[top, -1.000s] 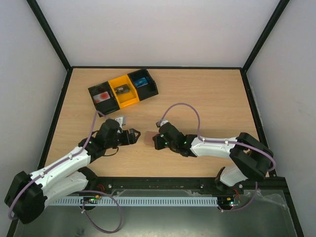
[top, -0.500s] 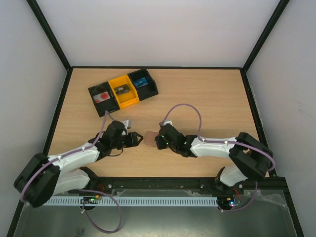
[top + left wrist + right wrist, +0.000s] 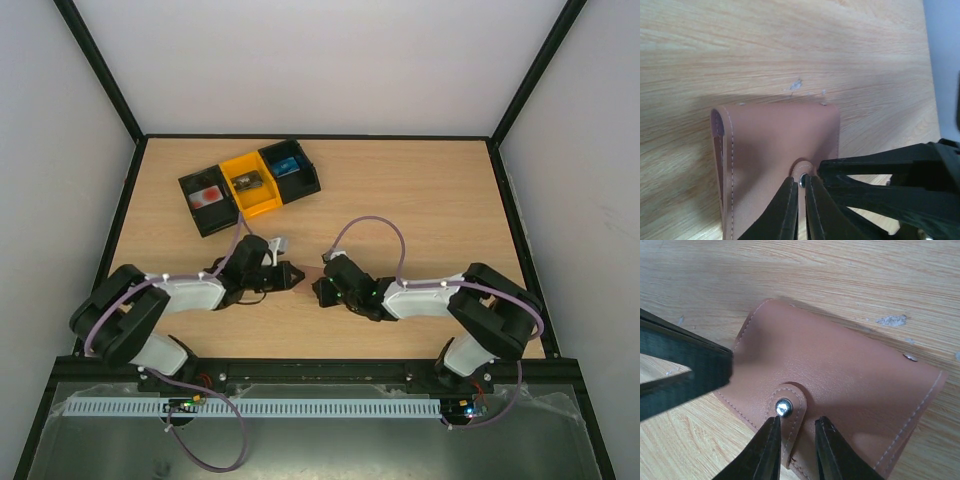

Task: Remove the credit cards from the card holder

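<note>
We show the right gripper (image 3: 796, 427), fingers parted astride the strap (image 3: 786, 399) of the wallet (image 3: 850, 375); whether it grips, we cannot tell. The left gripper (image 3: 800, 187), closed to a slit, points at the wallet's strap. The wallet lies flat on the table (image 3: 420, 200), with the bins (image 3: 250, 185) beyond it.

I can read no text, number or brand in any of my feeds. The card holder (image 3: 840, 385) shows only plain brown leather, stitching and a metal snap (image 3: 784, 407). Whatever lies in the bins (image 3: 260, 207) is too small to read.
</note>
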Available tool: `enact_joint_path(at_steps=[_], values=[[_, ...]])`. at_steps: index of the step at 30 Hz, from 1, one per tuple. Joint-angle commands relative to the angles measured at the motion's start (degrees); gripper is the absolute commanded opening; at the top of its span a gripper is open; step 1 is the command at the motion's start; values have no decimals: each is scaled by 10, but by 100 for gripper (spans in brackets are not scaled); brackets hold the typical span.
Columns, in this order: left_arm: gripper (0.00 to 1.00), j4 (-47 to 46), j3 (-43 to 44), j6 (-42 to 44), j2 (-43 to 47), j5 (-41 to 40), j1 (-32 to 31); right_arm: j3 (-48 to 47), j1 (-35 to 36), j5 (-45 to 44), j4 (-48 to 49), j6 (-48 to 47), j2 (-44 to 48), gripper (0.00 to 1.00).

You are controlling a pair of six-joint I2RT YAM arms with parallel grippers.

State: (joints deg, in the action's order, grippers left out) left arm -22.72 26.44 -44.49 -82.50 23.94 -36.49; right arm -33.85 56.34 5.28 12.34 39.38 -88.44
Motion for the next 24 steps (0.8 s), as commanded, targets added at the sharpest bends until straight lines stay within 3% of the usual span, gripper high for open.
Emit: enact_joint_path(at_steps=[1,7,24], values=[[8,-44,5,3,-40,11,-3,19,-6,15,39,-7,-17,20],[5,-62,0,1,-91,11,-3,29,-12,20,55,-14,-8,20],[3,-79,-24,-10,-106,-3,-7,-3,-20,60,62,-26,-55,18]])
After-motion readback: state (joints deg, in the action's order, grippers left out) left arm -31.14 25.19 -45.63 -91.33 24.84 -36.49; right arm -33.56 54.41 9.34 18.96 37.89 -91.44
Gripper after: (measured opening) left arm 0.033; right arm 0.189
